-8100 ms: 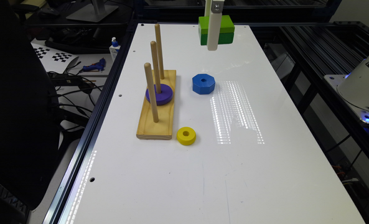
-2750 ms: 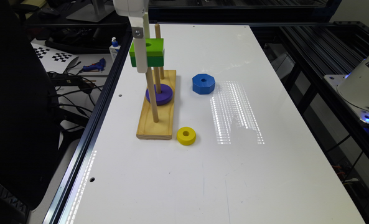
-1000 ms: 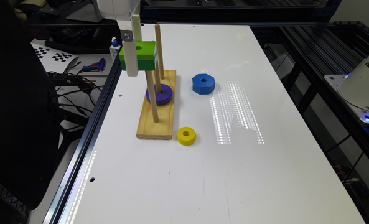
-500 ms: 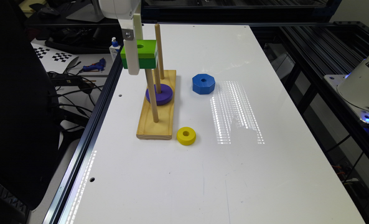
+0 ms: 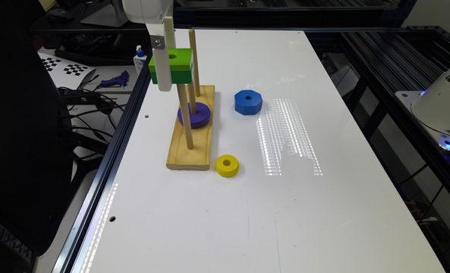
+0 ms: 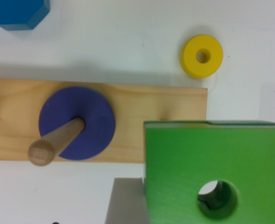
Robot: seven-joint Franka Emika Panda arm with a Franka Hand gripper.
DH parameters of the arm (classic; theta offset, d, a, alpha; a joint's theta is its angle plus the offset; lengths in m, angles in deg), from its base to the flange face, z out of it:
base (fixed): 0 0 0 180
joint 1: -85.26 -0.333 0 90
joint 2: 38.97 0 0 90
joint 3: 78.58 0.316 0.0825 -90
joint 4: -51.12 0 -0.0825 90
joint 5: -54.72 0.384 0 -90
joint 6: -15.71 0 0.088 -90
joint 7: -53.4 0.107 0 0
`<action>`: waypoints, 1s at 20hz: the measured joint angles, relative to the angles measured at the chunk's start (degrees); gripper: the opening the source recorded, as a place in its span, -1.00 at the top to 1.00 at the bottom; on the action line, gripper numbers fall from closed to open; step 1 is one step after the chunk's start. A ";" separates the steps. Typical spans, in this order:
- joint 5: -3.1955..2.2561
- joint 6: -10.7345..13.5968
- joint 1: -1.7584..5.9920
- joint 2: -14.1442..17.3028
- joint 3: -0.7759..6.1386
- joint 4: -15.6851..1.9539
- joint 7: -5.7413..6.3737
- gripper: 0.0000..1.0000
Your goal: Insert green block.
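Hand (image 5: 164,76) pinching green block (image 5: 173,65), square, matte, raised over wooden pegboard (image 5: 192,132); wrist view shows no peg tip inside block's round hole; purple disc (image 6: 76,122), yellow ring (image 6: 202,56) below

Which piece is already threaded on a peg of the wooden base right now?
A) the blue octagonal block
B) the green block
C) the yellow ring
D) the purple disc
D: the purple disc lies flat on the wooden base with the middle peg through it, while the green block is held up in the air.
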 joint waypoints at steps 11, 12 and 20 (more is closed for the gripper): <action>-0.03 0.26 -0.01 -0.04 0.02 0.01 0.00 1.00; -0.03 0.37 -0.01 -0.06 0.02 0.01 0.00 1.00; -0.03 1.46 -0.05 -1.08 0.19 1.16 0.02 1.00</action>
